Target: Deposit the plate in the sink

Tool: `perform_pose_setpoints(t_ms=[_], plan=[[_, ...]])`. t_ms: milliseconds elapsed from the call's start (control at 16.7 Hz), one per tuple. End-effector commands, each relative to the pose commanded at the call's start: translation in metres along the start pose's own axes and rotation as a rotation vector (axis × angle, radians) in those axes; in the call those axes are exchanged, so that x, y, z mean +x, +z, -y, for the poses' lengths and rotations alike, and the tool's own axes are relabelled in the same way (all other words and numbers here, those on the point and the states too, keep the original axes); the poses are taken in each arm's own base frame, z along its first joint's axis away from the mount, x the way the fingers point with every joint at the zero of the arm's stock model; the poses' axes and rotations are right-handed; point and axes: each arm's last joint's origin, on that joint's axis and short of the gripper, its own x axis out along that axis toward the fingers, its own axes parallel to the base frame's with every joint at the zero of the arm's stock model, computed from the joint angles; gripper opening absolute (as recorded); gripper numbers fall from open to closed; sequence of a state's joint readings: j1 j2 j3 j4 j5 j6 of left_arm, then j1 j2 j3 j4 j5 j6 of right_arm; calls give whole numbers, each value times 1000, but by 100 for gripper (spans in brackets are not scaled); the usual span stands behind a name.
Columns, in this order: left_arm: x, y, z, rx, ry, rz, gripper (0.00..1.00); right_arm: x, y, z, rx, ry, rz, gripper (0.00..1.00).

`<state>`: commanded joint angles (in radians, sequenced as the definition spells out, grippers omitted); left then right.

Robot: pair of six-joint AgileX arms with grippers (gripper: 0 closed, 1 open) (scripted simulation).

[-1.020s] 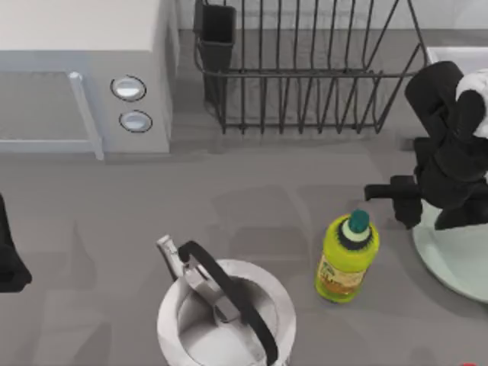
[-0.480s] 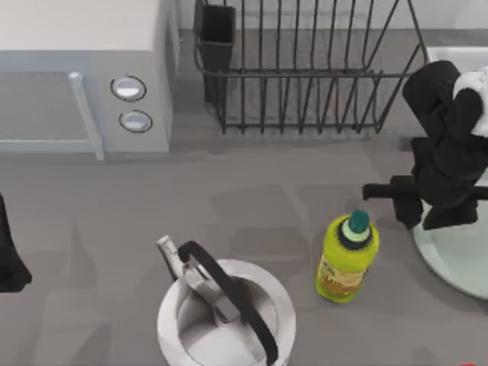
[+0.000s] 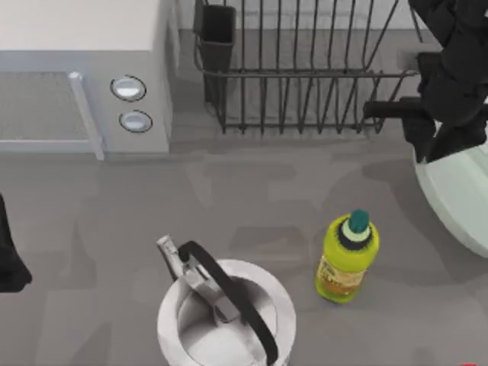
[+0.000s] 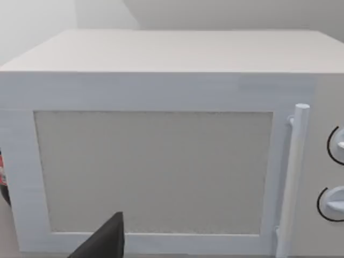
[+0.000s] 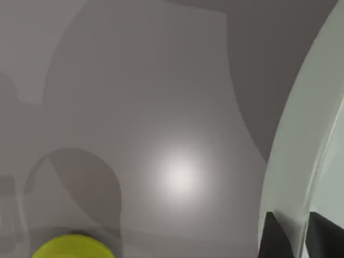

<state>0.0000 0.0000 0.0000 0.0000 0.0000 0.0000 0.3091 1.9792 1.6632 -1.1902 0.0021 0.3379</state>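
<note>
The pale mint-green plate (image 3: 461, 198) hangs tilted above the table at the right edge, held by its rim. My right gripper (image 3: 436, 151) is shut on that rim, in front of the dish rack's right end. In the right wrist view the plate (image 5: 301, 150) curves down between the two dark fingertips (image 5: 275, 237). The sink is hidden behind my right arm at the back right. My left arm (image 3: 9, 259) is parked at the table's left edge.
A black wire dish rack (image 3: 305, 69) stands at the back. A white microwave (image 3: 84, 69) fills the back left. A silver kettle (image 3: 225, 313) with a black handle sits at the front centre, with a yellow-green bottle (image 3: 347, 259) to its right.
My right arm has risen and moved toward the back of the table, carrying the plate off the surface. The bottle, kettle and left arm have not moved.
</note>
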Motion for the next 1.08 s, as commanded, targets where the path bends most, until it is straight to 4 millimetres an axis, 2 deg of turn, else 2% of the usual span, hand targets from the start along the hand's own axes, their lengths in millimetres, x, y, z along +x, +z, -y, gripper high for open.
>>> perform_pose_setpoints(t_ms=[240,360,480,600,900,1080], plan=[[0,0,0,0,0,0,100,-85,-4,2,0,1,2,0],[0,0,0,0,0,0,100,-117,-12,5,0,4,11,0],[0,0,0,0,0,0,100,-138,-21,9,0,7,20,0],[0,0,0,0,0,0,100,-148,-25,11,0,8,26,0],[0,0,0,0,0,0,100,-147,-25,9,-4,8,23,0],[0,0,0,0,0,0,100,-138,-6,17,-5,2,14,0]])
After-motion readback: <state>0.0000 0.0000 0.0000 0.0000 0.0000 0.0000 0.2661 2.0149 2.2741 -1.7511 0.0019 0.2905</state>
